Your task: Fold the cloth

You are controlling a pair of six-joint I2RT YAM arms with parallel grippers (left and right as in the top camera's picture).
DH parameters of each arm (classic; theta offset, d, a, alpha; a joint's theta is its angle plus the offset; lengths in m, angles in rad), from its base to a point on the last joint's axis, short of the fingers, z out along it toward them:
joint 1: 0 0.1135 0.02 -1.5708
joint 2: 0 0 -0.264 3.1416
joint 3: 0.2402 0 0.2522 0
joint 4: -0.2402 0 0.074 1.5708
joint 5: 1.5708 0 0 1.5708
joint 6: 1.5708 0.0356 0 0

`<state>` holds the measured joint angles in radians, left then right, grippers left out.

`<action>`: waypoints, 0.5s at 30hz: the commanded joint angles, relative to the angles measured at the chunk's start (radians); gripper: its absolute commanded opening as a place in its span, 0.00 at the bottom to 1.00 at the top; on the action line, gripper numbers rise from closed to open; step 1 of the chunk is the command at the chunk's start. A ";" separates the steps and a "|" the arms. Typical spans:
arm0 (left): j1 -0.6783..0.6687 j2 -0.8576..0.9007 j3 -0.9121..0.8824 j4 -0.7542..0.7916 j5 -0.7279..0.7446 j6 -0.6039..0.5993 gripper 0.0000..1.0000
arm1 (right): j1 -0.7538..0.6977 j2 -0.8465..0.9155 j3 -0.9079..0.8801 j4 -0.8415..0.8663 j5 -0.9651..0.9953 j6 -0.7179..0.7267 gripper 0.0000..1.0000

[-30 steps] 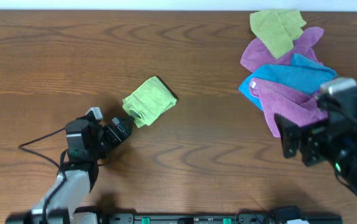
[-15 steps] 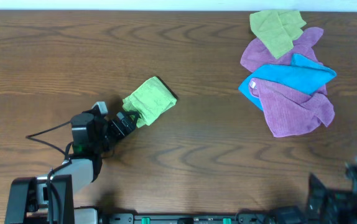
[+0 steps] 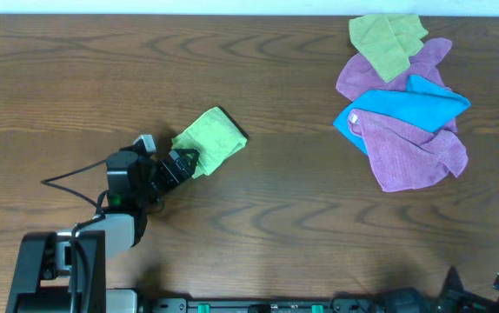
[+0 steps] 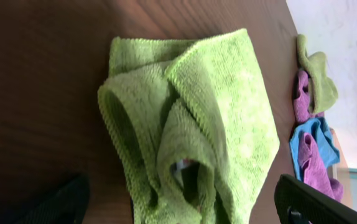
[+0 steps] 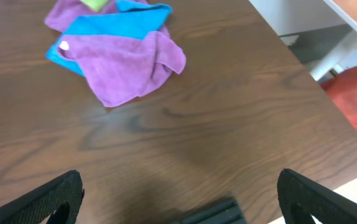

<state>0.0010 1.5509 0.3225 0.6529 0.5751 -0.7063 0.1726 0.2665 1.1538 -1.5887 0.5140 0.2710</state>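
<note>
The lime-green cloth [image 3: 211, 141] lies bunched into a small folded bundle left of the table's middle. It fills the left wrist view [image 4: 197, 118], with loose folds and an open pocket at its near end. My left gripper [image 3: 180, 163] is open at the cloth's lower-left edge. Its two fingers [image 4: 185, 214] stand either side of the cloth's near end and are not closed on it. My right gripper [image 5: 181, 202] is wide open and empty over bare wood near the table's front right. It is almost out of the overhead view.
A pile of cloths lies at the back right: an olive-green one [image 3: 387, 39], purple ones [image 3: 415, 152] and a blue one [image 3: 406, 103]. The purple [image 5: 129, 62] and blue [image 5: 113, 25] ones show in the right wrist view. The table's right edge [image 5: 303, 74] is close by.
My left gripper has moved up and right to the cloth's edge. My right arm has pulled back from beside the pile and almost left the overhead view.
</note>
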 commanded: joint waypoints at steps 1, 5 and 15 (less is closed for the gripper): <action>-0.002 0.056 -0.010 -0.003 -0.045 0.014 0.97 | 0.012 -0.016 -0.018 0.045 0.103 0.017 0.99; -0.002 0.074 -0.008 0.011 -0.034 0.014 0.97 | 0.012 -0.016 -0.071 0.189 0.106 0.021 0.99; -0.002 0.108 0.008 0.010 -0.032 0.034 0.96 | 0.012 -0.015 -0.455 0.591 -0.151 -0.118 0.99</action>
<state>-0.0006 1.6089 0.3508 0.7006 0.5800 -0.6952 0.1726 0.2569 0.7147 -1.0431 0.4278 0.2394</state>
